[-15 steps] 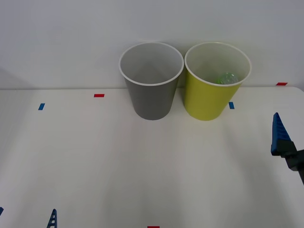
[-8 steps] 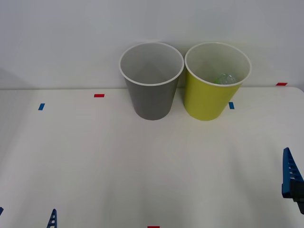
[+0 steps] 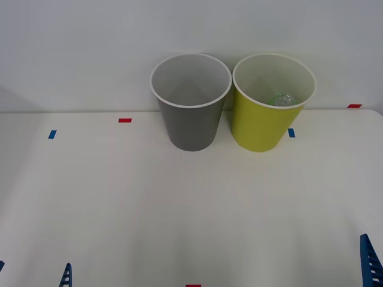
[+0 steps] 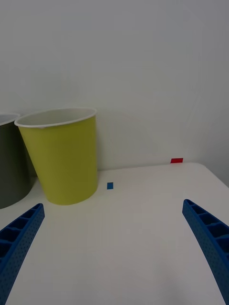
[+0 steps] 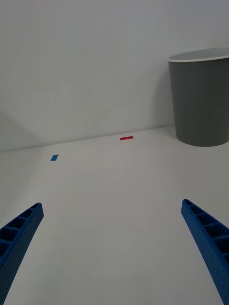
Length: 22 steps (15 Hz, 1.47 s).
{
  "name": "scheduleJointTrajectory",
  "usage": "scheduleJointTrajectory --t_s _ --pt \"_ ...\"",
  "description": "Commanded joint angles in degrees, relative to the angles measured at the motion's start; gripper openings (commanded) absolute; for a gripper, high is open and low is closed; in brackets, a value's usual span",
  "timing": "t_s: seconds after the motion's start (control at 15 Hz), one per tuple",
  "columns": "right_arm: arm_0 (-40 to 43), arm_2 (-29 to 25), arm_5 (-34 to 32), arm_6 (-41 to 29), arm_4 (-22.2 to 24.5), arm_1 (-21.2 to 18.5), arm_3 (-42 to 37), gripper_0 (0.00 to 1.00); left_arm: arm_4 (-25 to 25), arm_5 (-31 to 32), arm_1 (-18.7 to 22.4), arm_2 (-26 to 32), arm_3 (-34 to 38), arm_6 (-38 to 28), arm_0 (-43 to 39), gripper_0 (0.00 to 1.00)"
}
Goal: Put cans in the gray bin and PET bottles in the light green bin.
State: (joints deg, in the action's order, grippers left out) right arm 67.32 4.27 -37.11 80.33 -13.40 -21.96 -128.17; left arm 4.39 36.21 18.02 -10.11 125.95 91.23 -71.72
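Right gripper point(image 4: 114, 248) sits spread wide and empty, lower right of the front view, with the left gripper point(image 5: 112, 248) just as wide at lower left. Up top center, the bottle point(image 3: 282, 100) lies inside the light green bin point(image 3: 258, 128), right beside the gray bin point(image 3: 191, 128). Tape marks point(image 3: 124, 120) dot the table point(image 3: 179, 209).

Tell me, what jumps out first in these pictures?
Two bins stand side by side against the back wall: the gray bin on the left, the light green bin on the right with a bottle lying inside. Low at the table's near edge, both grippers' blue fingers are spread open, holding nothing.
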Motion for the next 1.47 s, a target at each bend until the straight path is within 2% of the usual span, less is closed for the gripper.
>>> scheduleJointTrajectory --t_s 0.07,0.33,1.47 --pt "0.71 1.53 -2.79 0.0 0.57 -0.8 3.37 1.0 0.0 0.0 0.0 0.0 0.0 0.0 0.0 1.0" --pt "3.09 0.91 -6.84 0.0 0.83 -1.68 3.72 1.0 0.0 0.0 0.0 0.0 0.0 0.0 0.0 1.0" --pt "3.09 0.91 -6.84 0.0 0.83 -1.68 3.72 1.0 0.0 0.0 0.0 0.0 0.0 0.0 0.0 1.0"
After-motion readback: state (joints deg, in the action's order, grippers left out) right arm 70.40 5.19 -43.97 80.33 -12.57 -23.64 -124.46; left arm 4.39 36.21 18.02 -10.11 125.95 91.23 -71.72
